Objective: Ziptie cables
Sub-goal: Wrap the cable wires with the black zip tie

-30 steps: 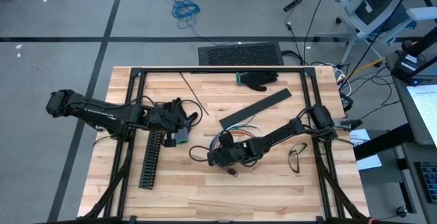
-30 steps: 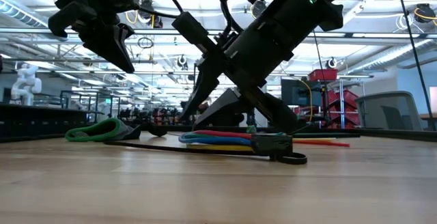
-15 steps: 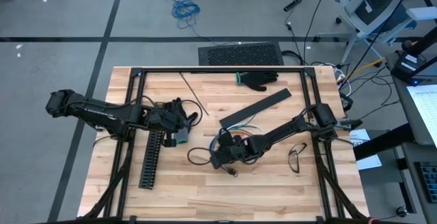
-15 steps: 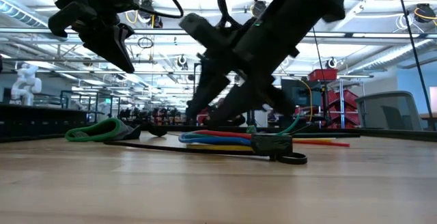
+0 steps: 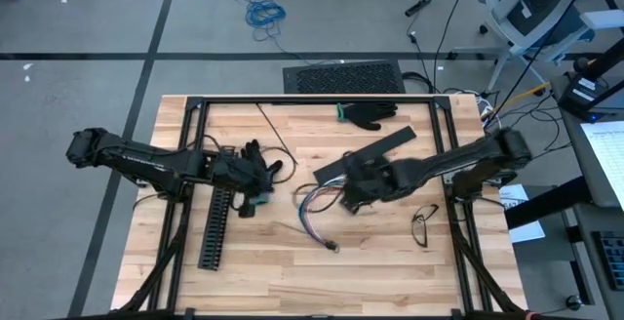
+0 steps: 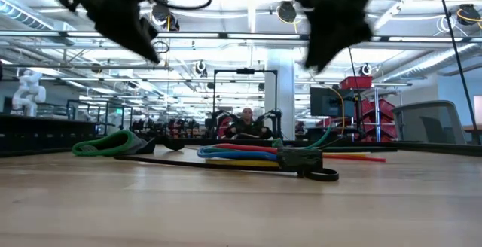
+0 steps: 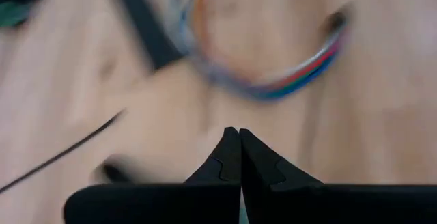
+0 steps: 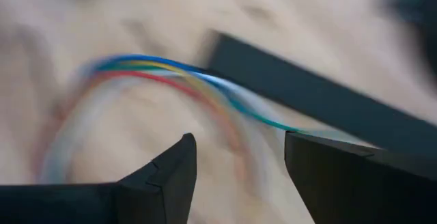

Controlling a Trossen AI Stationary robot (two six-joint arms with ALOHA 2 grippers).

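Overhead view: cables [image 5: 314,213] lie looped at table centre; right gripper [image 5: 351,191] hovers at their two o'clock, left gripper [image 5: 255,195] waits at nine o'clock over the slotted channel [image 5: 216,224]. Table-level view: only here the bundle appears already cinched by a ziptie [image 6: 305,161]. Left wrist view: fingers pressed shut, empty. Right wrist view: claw half open, holding nothing; judged next: checking or trimming the tie.

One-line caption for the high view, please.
Right pincer open above the cables lying loose on the table; left pincer shut beside the slotted channel.
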